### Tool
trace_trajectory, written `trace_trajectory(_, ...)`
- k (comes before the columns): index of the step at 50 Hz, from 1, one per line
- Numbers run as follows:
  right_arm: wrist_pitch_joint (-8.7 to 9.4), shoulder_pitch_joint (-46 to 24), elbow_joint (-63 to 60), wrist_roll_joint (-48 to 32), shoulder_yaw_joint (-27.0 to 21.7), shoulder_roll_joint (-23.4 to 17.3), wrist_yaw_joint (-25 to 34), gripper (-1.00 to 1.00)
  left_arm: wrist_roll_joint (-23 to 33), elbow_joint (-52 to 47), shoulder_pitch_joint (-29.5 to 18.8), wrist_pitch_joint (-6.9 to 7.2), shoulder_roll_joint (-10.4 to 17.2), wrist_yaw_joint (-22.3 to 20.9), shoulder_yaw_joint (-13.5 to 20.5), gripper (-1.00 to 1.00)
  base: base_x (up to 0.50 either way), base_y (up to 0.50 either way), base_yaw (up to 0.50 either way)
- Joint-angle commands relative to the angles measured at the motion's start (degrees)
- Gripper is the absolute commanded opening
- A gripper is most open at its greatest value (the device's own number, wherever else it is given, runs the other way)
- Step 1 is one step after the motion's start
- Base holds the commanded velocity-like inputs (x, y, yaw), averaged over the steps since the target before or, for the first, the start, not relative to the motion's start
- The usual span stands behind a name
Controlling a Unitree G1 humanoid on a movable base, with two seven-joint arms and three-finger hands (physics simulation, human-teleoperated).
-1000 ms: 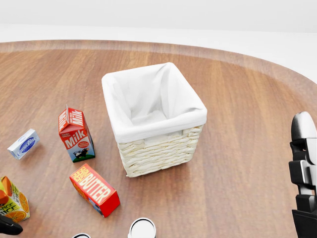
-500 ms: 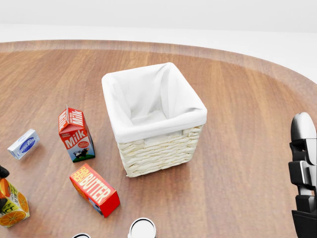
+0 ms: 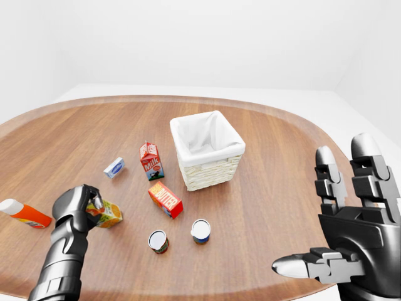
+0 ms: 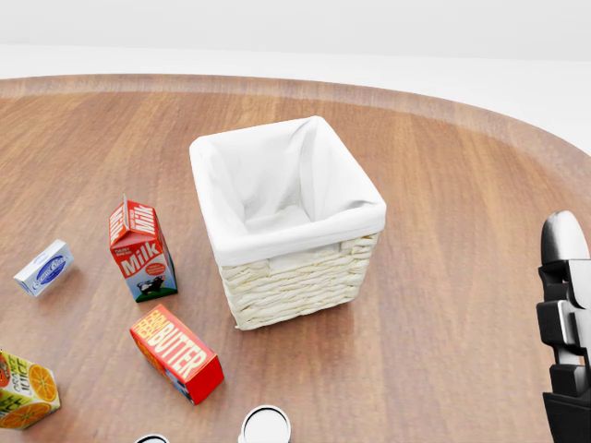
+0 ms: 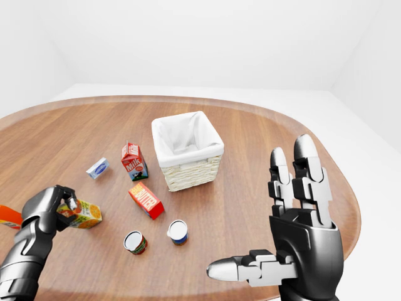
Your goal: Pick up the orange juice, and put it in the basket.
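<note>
Simulated tabletop test scene, not a furnished room: plain white walls and floor; one rounded wooden table [image 3: 263,188]; groceries laid out on it, namely milk carton [image 3: 151,160], butter box [image 3: 165,199], two cans [image 3: 179,236], cloth-lined wicker basket [image 3: 206,150]

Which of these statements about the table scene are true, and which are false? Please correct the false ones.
1. The left hand is closed on the orange juice. True.
2. The basket already holds the juice carton. False: it is empty.
3. The right hand is open and holds nothing. True.
4. The milk carton lies flat. False: it stands upright.
5. The butter box is inside the basket. False: it lies on the table.
</note>
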Motion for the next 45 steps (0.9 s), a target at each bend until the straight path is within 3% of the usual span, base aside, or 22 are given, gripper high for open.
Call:
trace_trajectory(1,0.00,-0.1,0.0,0.0,0.0,0.2,0.1,1.00,-2.5,-8.7,2.8,0.00,-4.2,-5.0,0.5,-1.00,0.00,0.00,0.00)
trace_trajectory(6,0.00,-0.1,0.0,0.1,-0.1,0.4,0.4,1.00,3.2,-27.8,5.2,0.00,-7.1,-14.3,0.7,-1.00,0.00,0.00,0.00)
trace_trajectory(16,0.00,0.2,0.0,0.8,-0.8,0.8,1.0,1.00,14.1,-43.5,0.9,0.00,-11.5,-26.9,-1.2,-1.00,0.00,0.00,0.00)
trace_trajectory(33,0.00,0.4,0.0,0.9,-0.7,0.2,0.5,1.00,21.4,-52.7,-0.6,0.00,-12.3,-37.9,-0.6,-1.00,0.00,0.00,0.00)
trace_trajectory(40,0.00,0.3,0.0,0.8,-0.4,0.0,0.3,1.00,24.7,-58.0,-2.8,0.00,-11.9,-44.5,0.0,-1.00,0.00,0.00,0.00)
trace_trajectory(45,0.00,0.5,0.0,0.8,-0.4,0.0,0.3,1.00,25.8,-60.5,-5.1,0.00,-12.4,-46.9,-0.6,-1.00,0.00,0.00,0.00)
